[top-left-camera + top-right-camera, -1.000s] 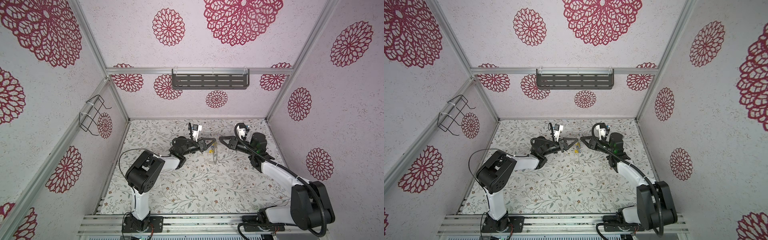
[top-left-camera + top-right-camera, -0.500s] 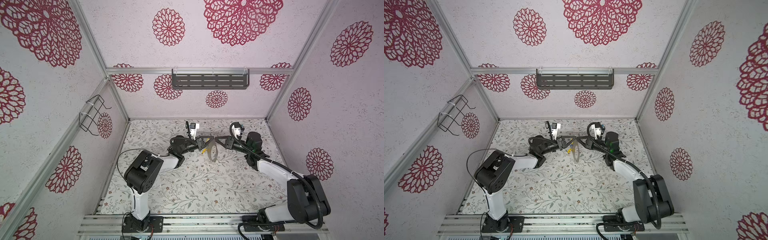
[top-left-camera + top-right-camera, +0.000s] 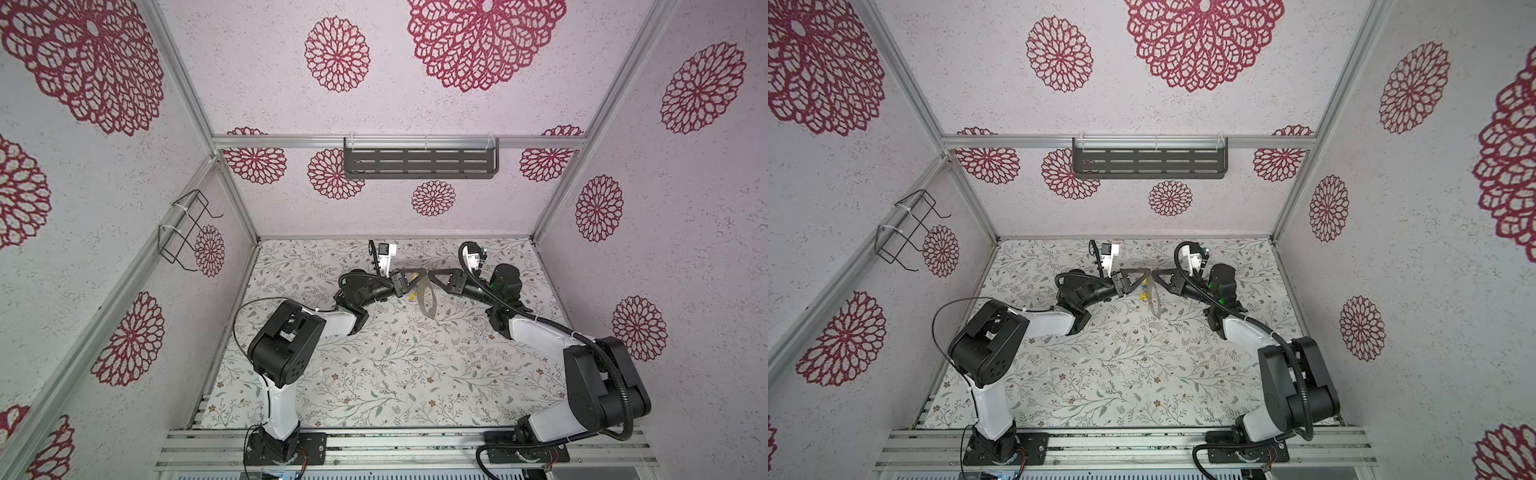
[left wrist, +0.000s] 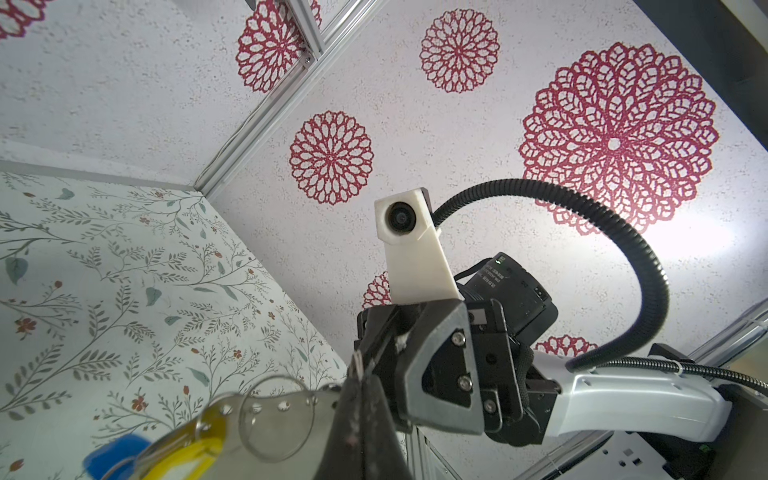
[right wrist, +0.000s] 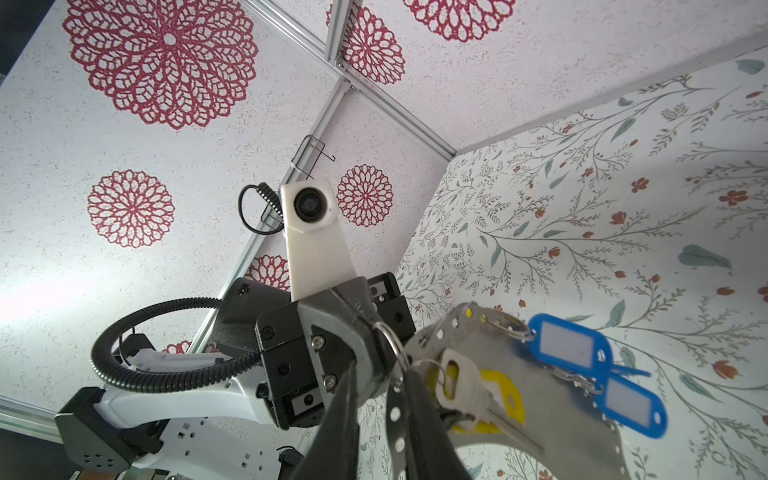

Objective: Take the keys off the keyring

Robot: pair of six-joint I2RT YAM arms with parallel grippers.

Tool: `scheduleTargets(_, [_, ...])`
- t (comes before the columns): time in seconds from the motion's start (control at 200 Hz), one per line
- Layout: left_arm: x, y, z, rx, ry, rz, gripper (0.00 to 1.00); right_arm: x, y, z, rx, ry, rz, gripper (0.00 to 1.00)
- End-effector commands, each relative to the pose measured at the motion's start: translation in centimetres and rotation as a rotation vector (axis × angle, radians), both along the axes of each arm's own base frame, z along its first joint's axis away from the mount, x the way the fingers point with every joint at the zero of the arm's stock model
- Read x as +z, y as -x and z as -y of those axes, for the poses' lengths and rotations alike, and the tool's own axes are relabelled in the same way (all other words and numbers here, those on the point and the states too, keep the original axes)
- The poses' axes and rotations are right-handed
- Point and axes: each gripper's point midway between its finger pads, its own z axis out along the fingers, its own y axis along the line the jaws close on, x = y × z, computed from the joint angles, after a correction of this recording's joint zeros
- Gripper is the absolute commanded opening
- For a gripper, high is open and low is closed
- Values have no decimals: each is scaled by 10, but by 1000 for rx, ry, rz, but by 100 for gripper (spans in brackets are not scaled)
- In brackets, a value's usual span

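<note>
The keyring [image 3: 428,301] [image 3: 1157,302], a flat grey band with small holes, hangs above the floral floor between both grippers. My left gripper [image 4: 360,370] [image 3: 420,276] is shut on its band edge. My right gripper [image 5: 384,386] [image 3: 433,276] faces it tip to tip. Its jaws straddle the band [image 5: 392,419], which lies against one finger [image 5: 419,424] with a gap to the other, so it is open. Several keys hang off the ring: blue tags [image 5: 569,343], a yellow tag [image 5: 503,395] [image 4: 187,449] and a white-headed metal key [image 5: 461,382].
A dark slotted shelf [image 3: 419,162] is fixed to the back wall. A wire basket [image 3: 185,230] hangs on the left wall. Both arms' bases stand on the front rail [image 3: 395,444]. The floral floor [image 3: 395,365] runs to the walls.
My right gripper has moved left to meet the ring, and its jaws have narrowed around the band. The left gripper, still shut on the ring, has shifted slightly left.
</note>
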Motion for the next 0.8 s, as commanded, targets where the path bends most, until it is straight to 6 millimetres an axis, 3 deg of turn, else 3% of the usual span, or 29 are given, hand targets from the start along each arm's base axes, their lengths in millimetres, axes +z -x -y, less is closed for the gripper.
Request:
scheduleTargets(0.0, [39,18,9,-58,51,96,0,24,12,-17,83,-38,78,22])
scheduleTargets(0.295, [41,23,13,-82,52,91,0,27,5,-18,85,-78,52,20])
scheduleTargets(0.58, [39,25,16,-100,50,75,0,42,3,-20,110,-151,54,17])
scheduleTargets(0.635, [40,22,13,-83,53,73,0,40,0,-13,83,-151,38,17])
scheduleTargets(0.796, [42,20,7,-79,37,74,0,34,-6,28,-40,-73,49,34])
